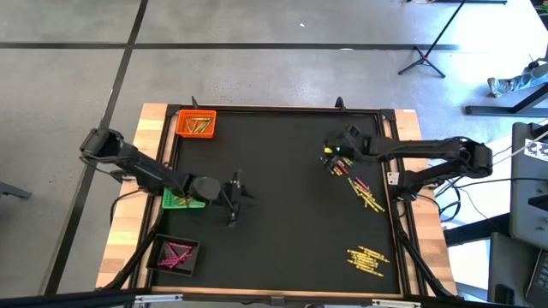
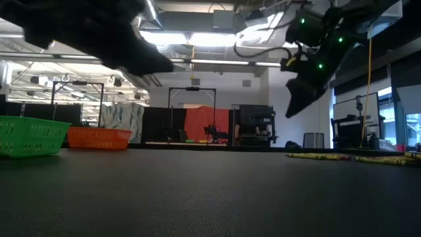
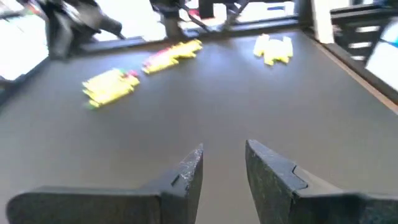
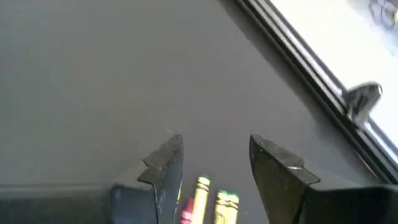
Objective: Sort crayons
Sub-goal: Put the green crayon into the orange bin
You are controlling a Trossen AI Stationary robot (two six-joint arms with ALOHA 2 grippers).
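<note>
The black mat fills most of the table, framed by a pale wooden border that shows at 9 and 3 o'clock. Its middle is bare, a wide stretch between the two arms.

The left gripper hangs over the mat just left of centre, its fingers apart with nothing between them. The right gripper sits toward 2 o'clock, above the near end of a loose line of crayons; its fingers are also apart and empty, and yellow and pink tips show just under them.

That line of yellow and pink sticks runs down toward 4 o'clock. A second clump of yellow ones lies near 5 o'clock, close to the mat's edge. In the low view only a few yellow sticks show at the far right, and the left arm is a dark blur cut off at the top.

Three trays stand along the 9 o'clock side: an orange tray at 11 holding orange-gold sticks, a green tray partly covered by the left arm, and a black tray at 7 with pink sticks. What the green tray holds is hard to make out.
</note>
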